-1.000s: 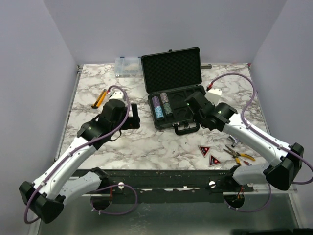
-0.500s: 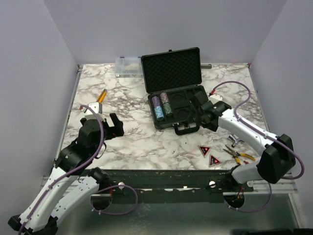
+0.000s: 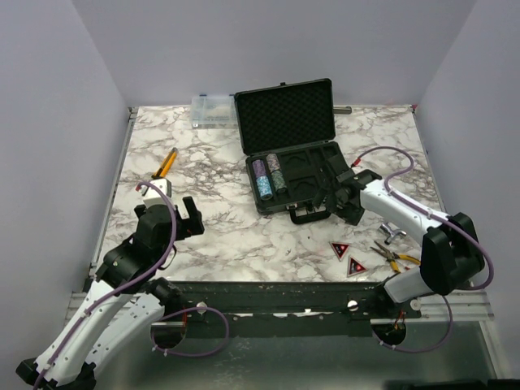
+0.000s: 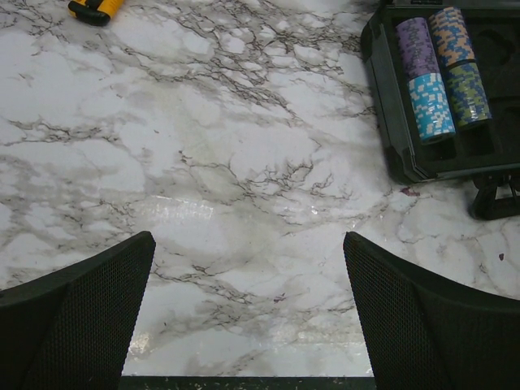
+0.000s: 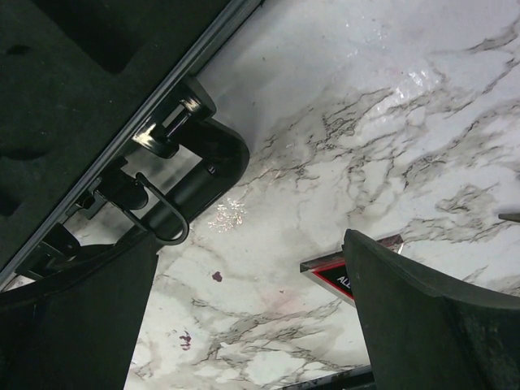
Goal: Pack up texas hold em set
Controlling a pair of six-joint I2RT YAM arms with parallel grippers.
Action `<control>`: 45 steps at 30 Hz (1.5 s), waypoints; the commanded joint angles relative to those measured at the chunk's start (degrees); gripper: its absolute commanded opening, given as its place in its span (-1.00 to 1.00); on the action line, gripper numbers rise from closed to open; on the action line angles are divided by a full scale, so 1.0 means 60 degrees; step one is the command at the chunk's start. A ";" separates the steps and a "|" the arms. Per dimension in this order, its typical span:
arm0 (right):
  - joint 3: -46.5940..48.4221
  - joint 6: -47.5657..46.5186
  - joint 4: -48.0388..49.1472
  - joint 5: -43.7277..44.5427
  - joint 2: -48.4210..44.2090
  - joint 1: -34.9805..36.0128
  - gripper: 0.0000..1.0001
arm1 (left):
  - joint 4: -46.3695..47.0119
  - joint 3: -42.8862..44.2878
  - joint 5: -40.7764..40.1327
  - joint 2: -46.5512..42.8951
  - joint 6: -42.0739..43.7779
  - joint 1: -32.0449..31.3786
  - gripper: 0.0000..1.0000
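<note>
The black briefcase (image 3: 296, 162) lies open mid-table, foam lid up. Purple, blue and dark chip stacks (image 3: 268, 176) sit in its tray's left slots; they also show in the left wrist view (image 4: 443, 73). Two red-black triangles (image 3: 339, 250) (image 3: 355, 266) lie near the front edge right of centre; one triangle's corner shows in the right wrist view (image 5: 329, 272). My right gripper (image 3: 345, 207) is open and empty just right of the case handle (image 5: 207, 158). My left gripper (image 3: 191, 218) is open and empty over bare marble, well left of the case.
Pliers (image 3: 396, 258) lie at the front right beside the triangles. An orange-handled tool (image 3: 166, 163) lies at the left; its handle also shows in the left wrist view (image 4: 96, 8). A clear organiser box (image 3: 211, 110) stands at the back, left of the case lid.
My left arm has pulled back from beside the case toward the near left. My right gripper has come down at the case's front right corner.
</note>
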 commanded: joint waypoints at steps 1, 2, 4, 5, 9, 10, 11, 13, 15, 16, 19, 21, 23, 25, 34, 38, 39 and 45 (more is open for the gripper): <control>-0.0256 0.0424 0.0045 -0.0400 0.0073 -0.0080 1.00 | 0.0027 -0.0143 -0.0277 -0.0033 -0.0123 0.0041 0.97; -0.0378 0.0492 0.0044 -0.0472 0.0045 -0.0086 1.00 | 0.0028 -0.0144 -0.0278 -0.0018 -0.0127 0.0041 0.96; -0.0615 0.0626 0.0044 -0.0597 -0.0035 -0.0108 1.00 | 0.0027 -0.0144 -0.0292 -0.0032 -0.0138 0.0041 0.96; -0.0733 0.0689 0.0032 -0.0633 -0.0083 -0.0116 1.00 | 0.0027 -0.0144 -0.0293 -0.0028 -0.0141 0.0042 0.96; -0.1091 0.0995 -0.0160 -0.0526 -0.0378 -0.0144 1.00 | 0.0016 -0.0137 -0.0293 0.0001 -0.0138 0.0041 0.96; -0.1173 0.1075 -0.0253 -0.0468 -0.0450 -0.0144 1.00 | 0.0023 -0.0129 -0.0285 0.0019 -0.0138 0.0041 0.96; -0.1296 0.1207 -0.0327 -0.0409 -0.0542 -0.0144 1.00 | 0.0022 -0.0122 -0.0279 0.0062 -0.0138 0.0045 0.96; -0.1535 0.1351 -0.0403 -0.0418 -0.0726 -0.0145 1.00 | 0.0014 -0.0103 -0.0250 0.0127 -0.0131 0.0041 0.96; -0.1751 0.1468 -0.0425 -0.0429 -0.0859 -0.0144 1.00 | 0.0012 -0.0085 -0.0212 0.0200 -0.0129 0.0041 0.96; -0.1855 0.1508 -0.0438 -0.0428 -0.0906 -0.0144 1.00 | 0.0013 -0.0080 -0.0190 0.0223 -0.0124 0.0041 0.96; -0.2071 0.1557 -0.0405 -0.0519 -0.0966 -0.0145 1.00 | 0.0013 -0.0067 -0.0177 0.0309 -0.0109 0.0041 0.97; -0.2184 0.1605 -0.0442 -0.0516 -0.0961 -0.0147 1.00 | 0.0013 -0.0060 -0.0161 0.0299 -0.0108 0.0042 0.96; -0.2283 0.1594 -0.0348 -0.0591 -0.0961 -0.0153 1.00 | 0.0013 -0.0071 -0.0160 0.0291 -0.0109 0.0041 0.96; -0.2354 0.1561 -0.0270 -0.0662 -0.0942 -0.0144 0.99 | 0.0013 -0.0070 -0.0153 0.0263 -0.0108 0.0042 0.97; -0.2460 0.1200 0.0140 -0.1137 -0.0614 -0.0155 0.80 | 0.0012 -0.0071 -0.0144 0.0267 -0.0123 0.0041 0.97; -0.2546 0.1152 0.0204 -0.1267 -0.0494 -0.0146 0.75 | 0.0009 -0.0071 -0.0119 0.0282 -0.0101 0.0041 0.96; -0.2563 0.1152 0.0220 -0.1299 -0.0499 -0.0147 0.74 | 0.0009 -0.0070 -0.0116 0.0285 -0.0108 0.0047 0.96; -0.2765 0.1152 0.0292 -0.1485 -0.0506 -0.0156 0.74 | 0.0013 -0.0027 -0.0077 0.0479 -0.0080 0.0041 0.96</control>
